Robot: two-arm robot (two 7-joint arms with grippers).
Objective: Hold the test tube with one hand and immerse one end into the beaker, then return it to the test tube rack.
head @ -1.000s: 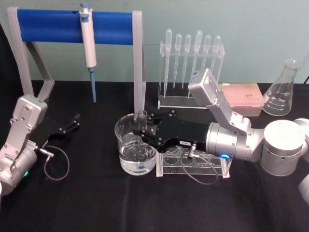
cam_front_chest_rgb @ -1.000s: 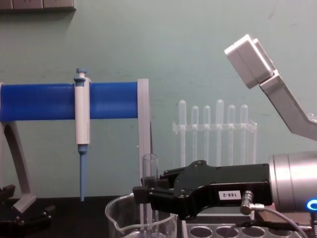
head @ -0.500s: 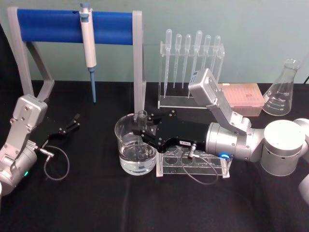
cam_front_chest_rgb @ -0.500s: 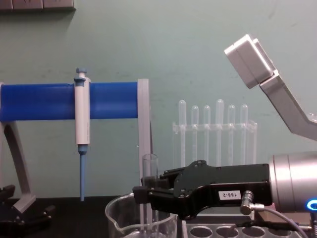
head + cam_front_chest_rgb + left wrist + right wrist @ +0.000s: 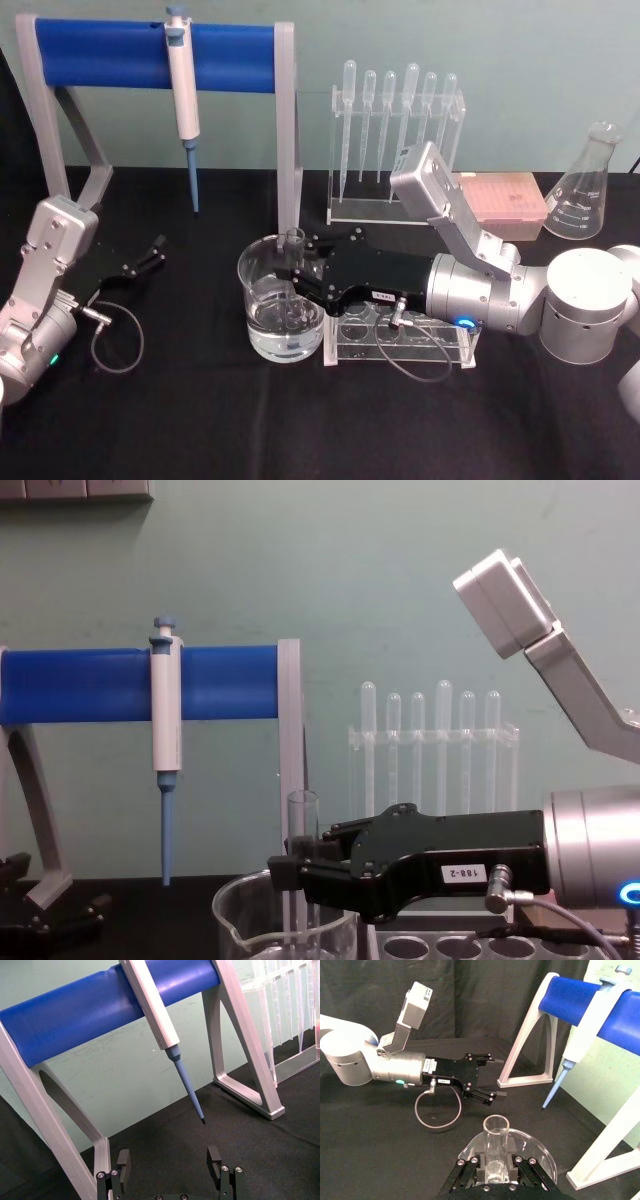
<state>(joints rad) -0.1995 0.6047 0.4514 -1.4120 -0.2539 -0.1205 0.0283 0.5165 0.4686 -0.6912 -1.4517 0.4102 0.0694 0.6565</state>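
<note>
The test tube (image 5: 293,262) stands upright inside the beaker (image 5: 262,300), its lower end down in the clear liquid and its open rim (image 5: 303,802) above the beaker's edge (image 5: 240,920). My right gripper (image 5: 295,272) reaches in from the right and is shut on the test tube; the right wrist view shows the tube (image 5: 496,1146) clamped between the black fingers over the beaker (image 5: 540,1152). My left gripper (image 5: 155,250) rests open at the left of the table, nothing between its fingers (image 5: 122,1165).
A clear tube rack (image 5: 455,345) sits under my right wrist beside the beaker. Behind stand the blue-barred stand (image 5: 150,45) with a hanging pipettor (image 5: 182,95), a pipette rack (image 5: 395,130), a pink tip box (image 5: 505,200) and a conical flask (image 5: 585,185).
</note>
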